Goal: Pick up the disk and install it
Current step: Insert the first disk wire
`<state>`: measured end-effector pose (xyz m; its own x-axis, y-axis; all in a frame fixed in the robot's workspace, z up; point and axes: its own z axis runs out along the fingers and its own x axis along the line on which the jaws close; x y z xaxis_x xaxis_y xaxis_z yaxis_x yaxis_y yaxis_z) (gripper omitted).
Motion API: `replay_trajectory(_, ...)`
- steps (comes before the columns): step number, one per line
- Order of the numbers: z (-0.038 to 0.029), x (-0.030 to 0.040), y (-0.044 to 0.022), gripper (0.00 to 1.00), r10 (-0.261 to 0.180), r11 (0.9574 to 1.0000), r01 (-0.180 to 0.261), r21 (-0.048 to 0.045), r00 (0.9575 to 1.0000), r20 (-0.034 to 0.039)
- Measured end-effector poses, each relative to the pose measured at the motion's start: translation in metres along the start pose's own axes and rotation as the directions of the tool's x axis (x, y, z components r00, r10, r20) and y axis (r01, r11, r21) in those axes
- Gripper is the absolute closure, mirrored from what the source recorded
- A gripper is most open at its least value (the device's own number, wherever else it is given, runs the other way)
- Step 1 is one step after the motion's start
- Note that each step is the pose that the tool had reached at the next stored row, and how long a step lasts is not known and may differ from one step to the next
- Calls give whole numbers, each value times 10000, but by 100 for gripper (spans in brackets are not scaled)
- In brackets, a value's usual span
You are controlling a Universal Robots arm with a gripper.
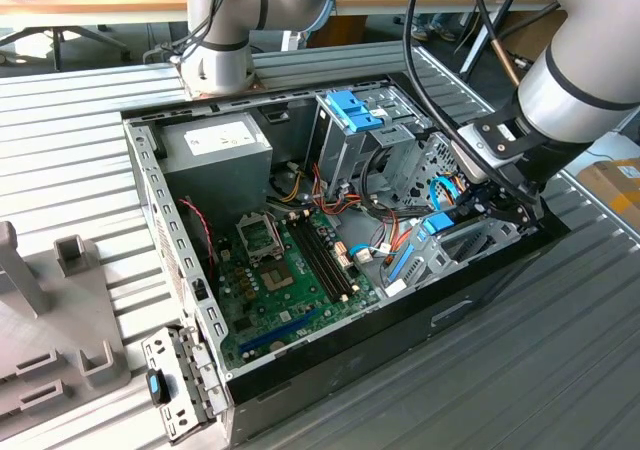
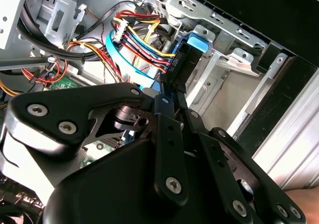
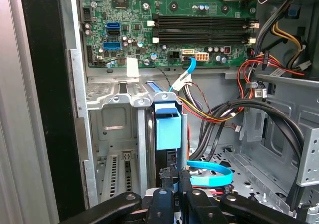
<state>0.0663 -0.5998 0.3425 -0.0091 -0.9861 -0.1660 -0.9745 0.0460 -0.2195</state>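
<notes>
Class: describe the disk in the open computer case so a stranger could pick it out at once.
Find the open computer case, then the grey drive bay at its front corner. The disk stands on edge there, at the gripper; its blue end tab distinguishes it from thin blue cables.

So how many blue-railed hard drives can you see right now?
1: the disk stands on edge in the grey drive bay, pinched by the hand. Others may hide in the tall cage.

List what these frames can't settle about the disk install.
- Disk depth in the drive bay: first wrist view, its lower part sits behind the gripper.
- Disk body: exterior view, blocked by the arm; only its blue tab shows.
- Rear connector, plugged or not: second wrist view, cables crowd it.
</notes>
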Motion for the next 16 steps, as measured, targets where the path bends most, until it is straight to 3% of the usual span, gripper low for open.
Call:
replay_trajectory(5,5,1,1,84,11,10000,-11,-1,10000,47)
replay_trajectory(16,36,4,5,84,13,10000,-13,-1,10000,56)
